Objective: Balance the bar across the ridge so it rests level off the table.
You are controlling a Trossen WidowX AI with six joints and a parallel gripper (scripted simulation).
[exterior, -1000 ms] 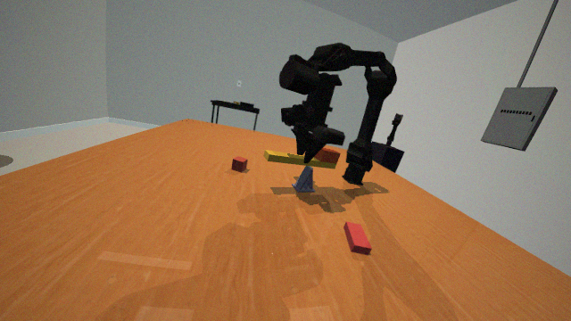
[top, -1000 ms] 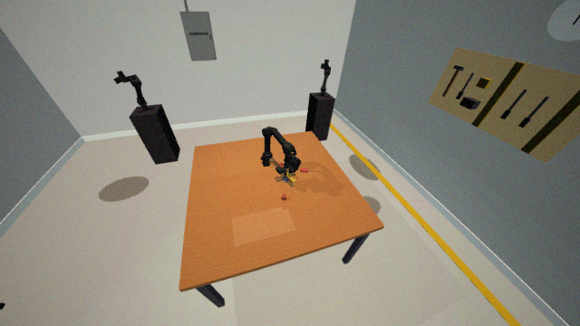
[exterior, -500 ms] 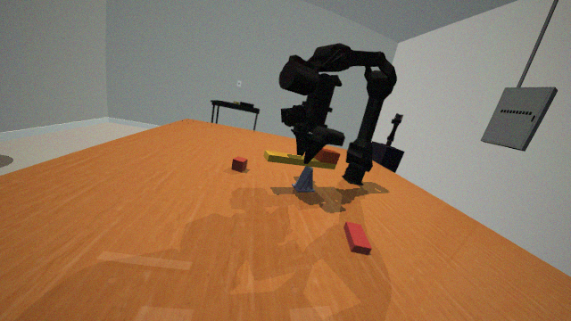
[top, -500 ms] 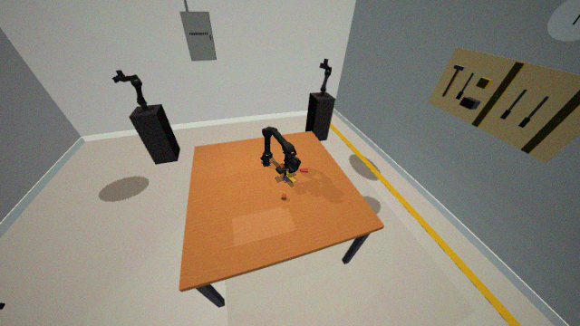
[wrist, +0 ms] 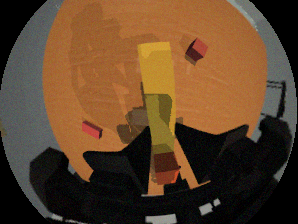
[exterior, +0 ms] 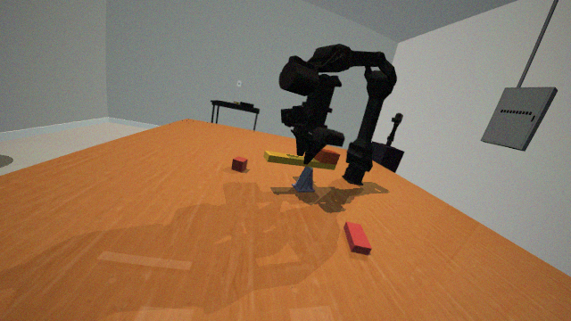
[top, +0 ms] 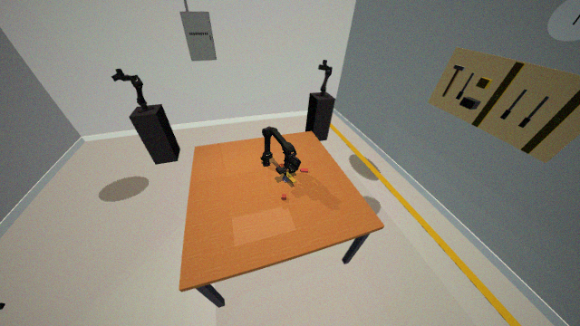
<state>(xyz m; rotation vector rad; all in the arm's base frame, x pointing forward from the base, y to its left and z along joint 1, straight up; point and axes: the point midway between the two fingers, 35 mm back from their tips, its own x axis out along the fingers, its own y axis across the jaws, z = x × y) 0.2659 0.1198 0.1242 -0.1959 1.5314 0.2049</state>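
Observation:
A yellow bar point(top: 291, 179) point(exterior: 277, 158) point(wrist: 156, 67) is held off the table, crosswise over the blue ridge point(exterior: 305, 182). In the exterior view its underside is right at the ridge's top; I cannot tell if they touch. The bar slants slightly down to the right there. An orange-red block point(exterior: 329, 156) point(wrist: 166, 172) sits on the bar's end nearer the arm's base. My gripper point(exterior: 304, 158) point(wrist: 161, 127) is shut on the bar near its middle, above the ridge. The ridge is hidden under the bar in the wrist view.
A small red cube point(top: 284, 196) point(exterior: 239, 164) point(wrist: 196, 49) stands on the table point(top: 213, 204) point(exterior: 156, 223) beyond the bar's free end. A flat red block point(top: 304, 170) point(exterior: 357, 238) point(wrist: 92, 129) lies off to one side of the ridge.

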